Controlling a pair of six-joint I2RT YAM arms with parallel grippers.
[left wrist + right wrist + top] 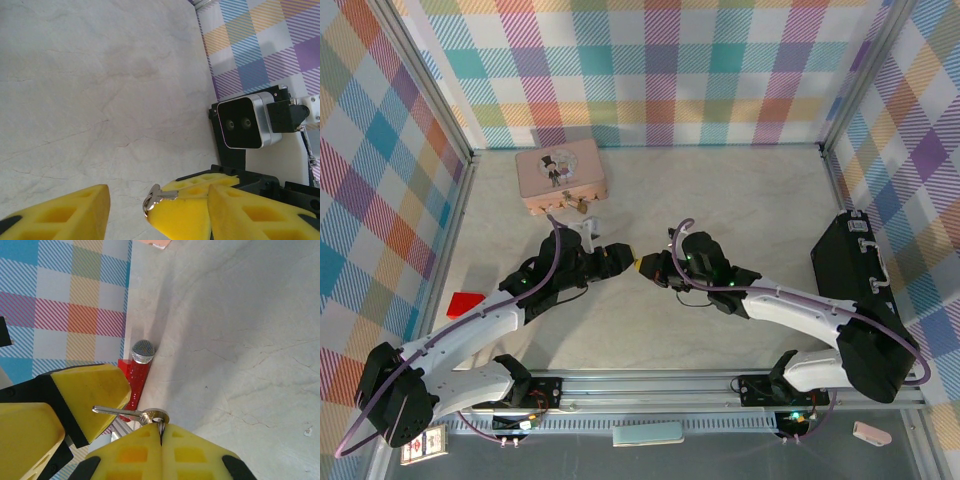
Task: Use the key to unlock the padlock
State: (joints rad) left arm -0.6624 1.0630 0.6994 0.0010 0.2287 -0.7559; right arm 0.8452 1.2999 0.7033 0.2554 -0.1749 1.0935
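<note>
Top external view: both arms reach to mid-table, where the left gripper (624, 256) and the right gripper (643, 267) meet tip to tip. The pink tin (560, 172) lies near the far wall. The padlock (583, 206), a small brass speck, hangs on the front of the tin, well apart from both grippers. A red block (465, 303) lies by the left wall and a black case (860, 265) by the right wall. The key is too small to resolve here. Left wrist view: the left gripper's yellow fingers (75, 212) stand apart at a moderate gap, with the right gripper's closed yellow tip between them. The silver bow of the key (155, 197) projects from that tip. The right wrist camera (245, 122) sits behind it. Right wrist view: the right gripper (161, 432) has its pads pressed together on the bow of the key (125, 413). The blade points out sideways, level, toward the inner face of one left finger (90, 387); contact between blade tip and finger cannot be determined. A red microphone has a silver mesh head and stands at the foot of the wall.
</note>
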